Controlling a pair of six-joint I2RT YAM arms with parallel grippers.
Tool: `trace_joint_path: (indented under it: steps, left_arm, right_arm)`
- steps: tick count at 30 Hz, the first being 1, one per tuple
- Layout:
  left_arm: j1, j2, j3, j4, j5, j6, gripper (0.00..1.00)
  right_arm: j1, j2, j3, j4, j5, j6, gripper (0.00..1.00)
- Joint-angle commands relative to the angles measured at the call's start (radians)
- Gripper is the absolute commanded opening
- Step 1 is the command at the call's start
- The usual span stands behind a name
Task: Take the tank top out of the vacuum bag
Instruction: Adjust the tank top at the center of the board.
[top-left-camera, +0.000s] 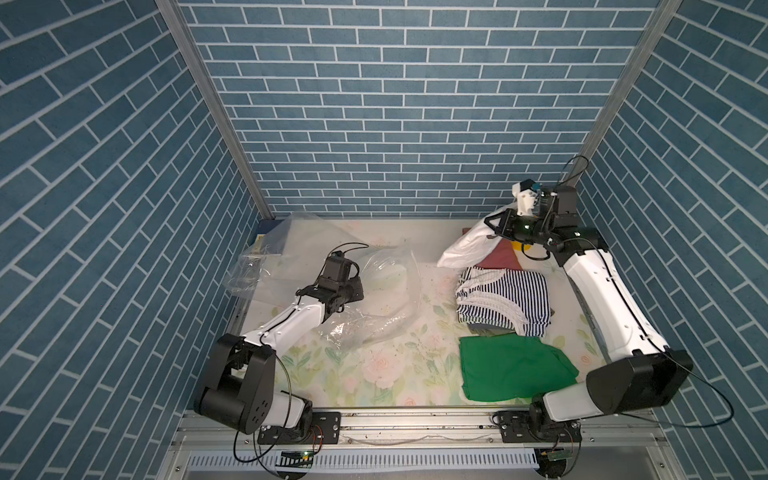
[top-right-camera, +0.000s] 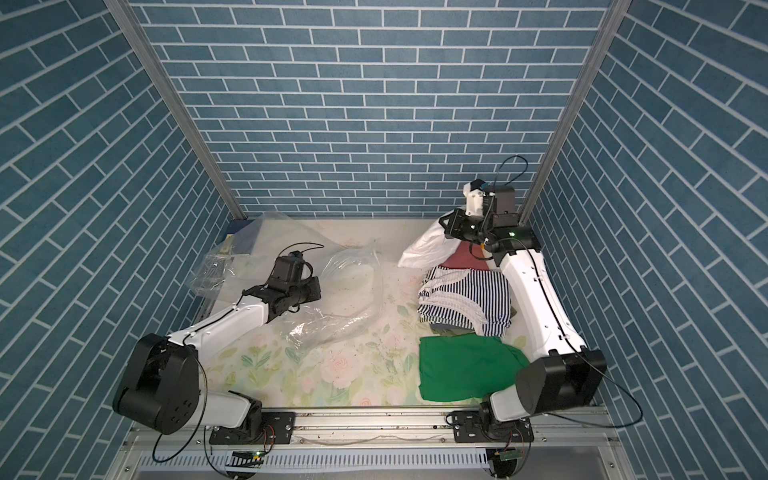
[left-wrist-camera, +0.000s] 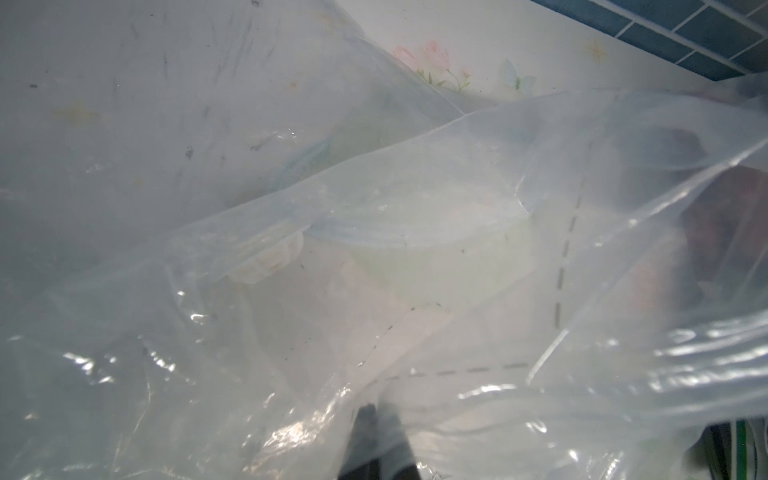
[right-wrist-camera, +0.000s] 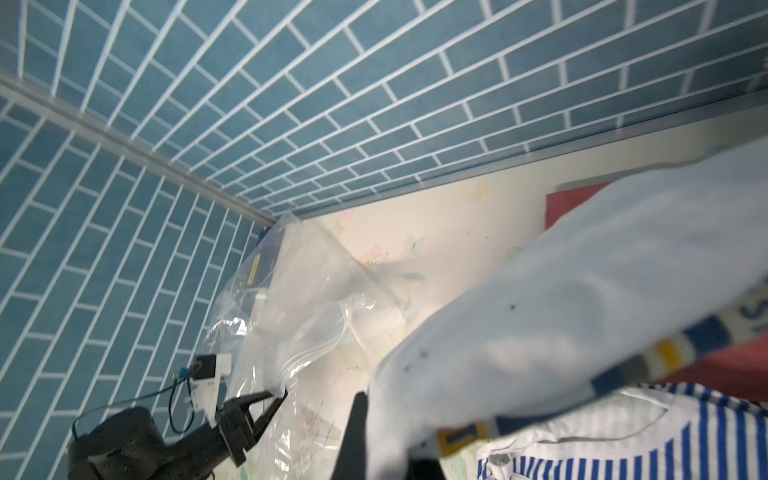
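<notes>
Nearest the lens, the left arm (top-left-camera: 286, 320) reaches out so that the left gripper (right-wrist-camera: 277, 397) pinches a fold of the clear vacuum bag (top-left-camera: 390, 274), while well apart to the right the white tank top (top-left-camera: 465, 249), outside the bag, slants down-left from the right gripper (top-left-camera: 496, 226), clamped on its upper end above the striped garment (top-left-camera: 507, 299).

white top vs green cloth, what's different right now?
The white top hangs tilted, one end pinched in the shut right gripper; the green cloth lies flat, untouched. The white top is at the far right corner; the green cloth is near the front edge. Both are outside the bag, on the right side of the table.
</notes>
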Motion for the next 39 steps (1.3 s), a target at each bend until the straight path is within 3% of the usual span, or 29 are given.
trace_joint_path:
  steps: [1,5,15,25,31,32,34,37,39]
  left_arm:
    - [0.012,-0.022,0.019,-0.024,-0.04,0.018,0.0]
    - [0.014,-0.023,0.018,-0.024,-0.044,0.018,0.0]
    - [0.015,0.0,0.022,-0.022,-0.037,0.017,0.0]
    - [0.017,0.01,0.024,-0.021,-0.032,0.019,0.0]
    - [0.019,0.017,0.028,-0.02,-0.031,0.018,0.0]
    - [0.018,0.019,0.029,-0.019,-0.028,0.018,0.0]
    - [0.018,0.02,0.029,-0.019,-0.028,0.018,0.0]
    - [0.018,0.018,0.028,-0.016,-0.027,0.019,0.0]
    - [0.018,0.014,0.028,-0.013,-0.023,0.014,0.0]
  right_arm:
    - [0.032,0.034,0.096,-0.154,-0.052,-0.135,0.0]
    - [0.011,0.006,0.042,-0.224,0.005,-0.19,0.0]
    - [-0.202,-0.151,-0.292,-0.264,0.131,-0.204,0.0]
    - [-0.261,-0.173,-0.461,-0.282,0.434,-0.197,0.0]
    - [-0.295,-0.197,-0.554,-0.233,0.448,-0.18,0.0]
    - [-0.296,-0.198,-0.568,-0.217,0.442,-0.177,0.06]
    - [-0.297,-0.206,-0.587,-0.182,0.428,-0.173,0.37]
    - [-0.297,-0.244,-0.582,-0.144,0.46,-0.159,0.72]
    - [-0.297,-0.282,-0.567,-0.116,0.473,-0.162,0.81]
